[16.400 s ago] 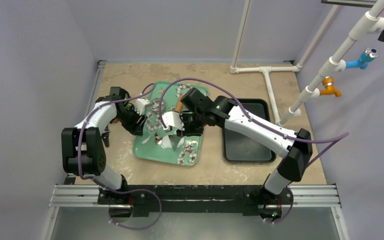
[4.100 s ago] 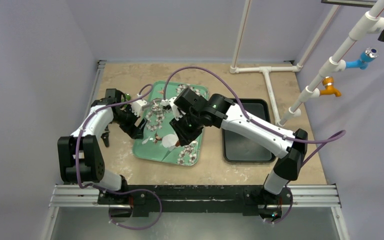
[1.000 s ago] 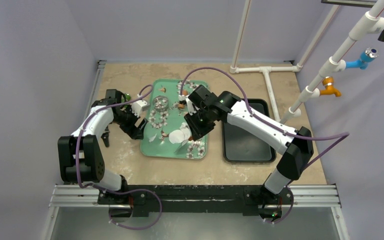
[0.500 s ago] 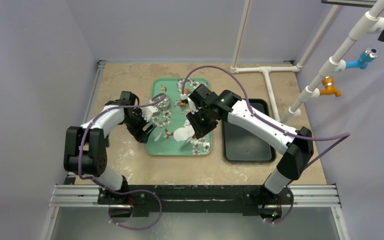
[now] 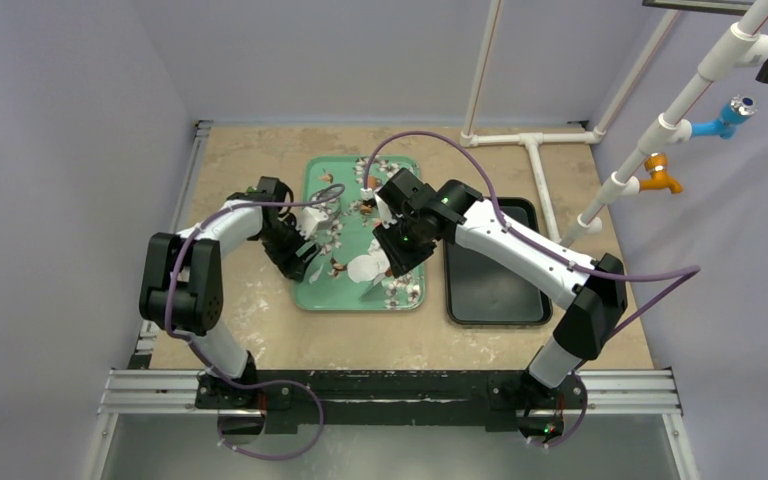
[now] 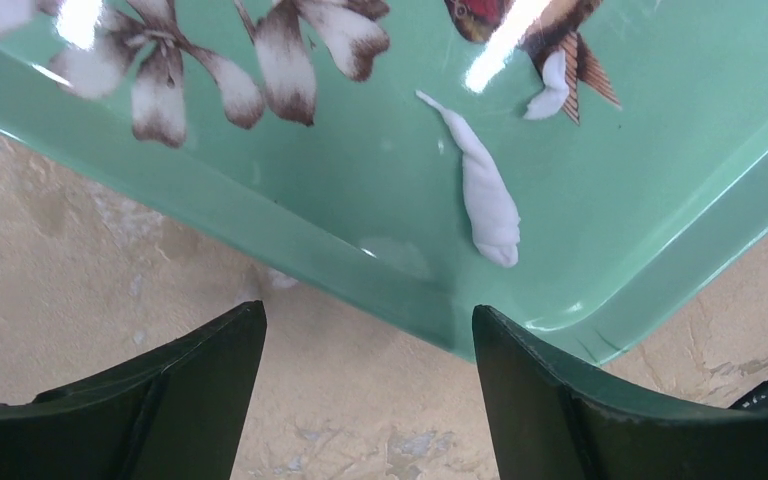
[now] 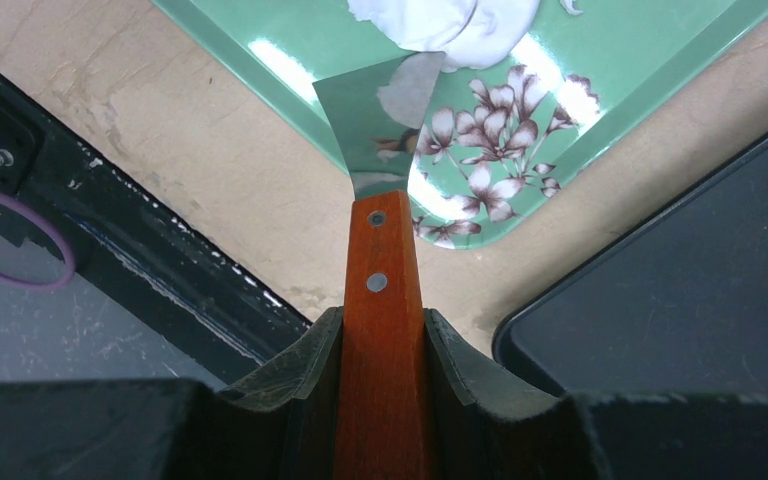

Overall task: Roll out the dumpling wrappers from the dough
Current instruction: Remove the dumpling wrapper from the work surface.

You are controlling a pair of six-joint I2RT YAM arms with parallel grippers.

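Observation:
The dough lies as a flattened, crumpled white patch on the green floral tray. My right gripper is shut on the wooden handle of a scraper. The scraper's metal blade reaches the edge of the dough. In the top view the right gripper hovers just right of the dough. My left gripper is open at the tray's near left rim, holding nothing, and a thin dough scrap lies just inside. The dumpling wrappers are out of view.
A black tray sits right of the green one, also seen in the right wrist view. A metal ring cutter rests on the green tray's far left part. White pipes run along the back right. The table is floury.
The left arm swung right to the green tray's left rim, and its jaws narrowed a little. The tray turned square and shifted slightly right a second ago. The right arm has held still since.

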